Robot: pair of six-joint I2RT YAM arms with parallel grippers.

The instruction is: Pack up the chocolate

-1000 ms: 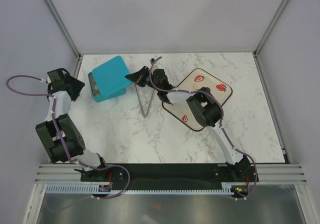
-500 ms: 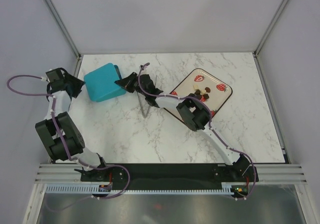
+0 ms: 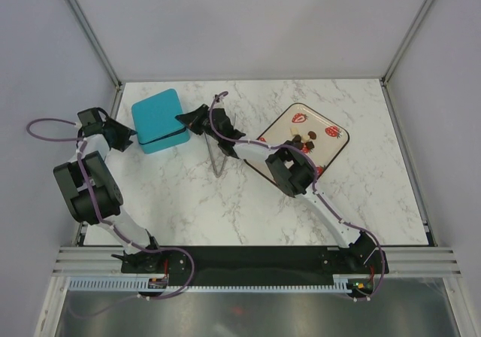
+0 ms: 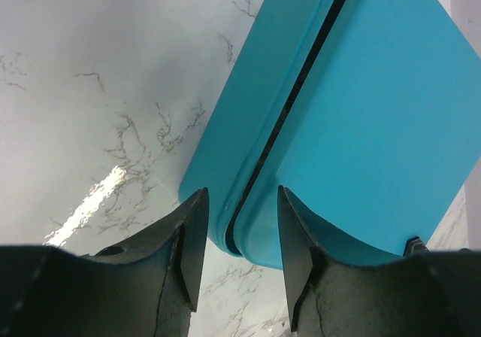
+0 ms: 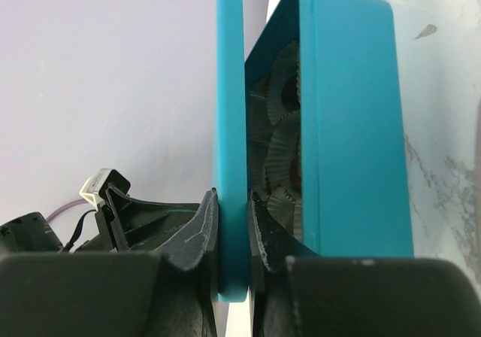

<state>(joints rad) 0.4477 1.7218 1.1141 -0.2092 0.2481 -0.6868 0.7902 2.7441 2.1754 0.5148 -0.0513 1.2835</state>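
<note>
White marble counter (image 3: 225, 201) under grey walls, and both arms are up at the teal box (image 3: 159, 120) at the far left. Right fingers (image 5: 207, 211) are pinched tight on the edge of the lid (image 5: 230, 126), one finger on each face, nothing else in the grip. From the right wrist the lid stands just off the base, a narrow gap between them, and ruffled paper cups (image 5: 276, 126) show inside; whether any hold a piece, I cannot tell.

Over on the other side, the left fingers (image 4: 194, 228) sit at the box's left corner, partly open, a clear gap between them. Through that gap you see the dark seam where lid meets base. They line up either side of that seam but close on nothing, and I cannot tell if they touch the box.

From above, the box lies between the two sets of fingers, left fingers at its left side, right fingers at its right side.

Chocolate (image 3: 304, 137) sits well apart from all this: a small cluster of dark and pale pieces on the strawberry-print tray (image 3: 325, 153) at the right of the counter, just beyond the right arm's elbow. Metal tongs (image 3: 218, 156) lie flat on the marble between box and tray, partly under the right forearm.
</note>
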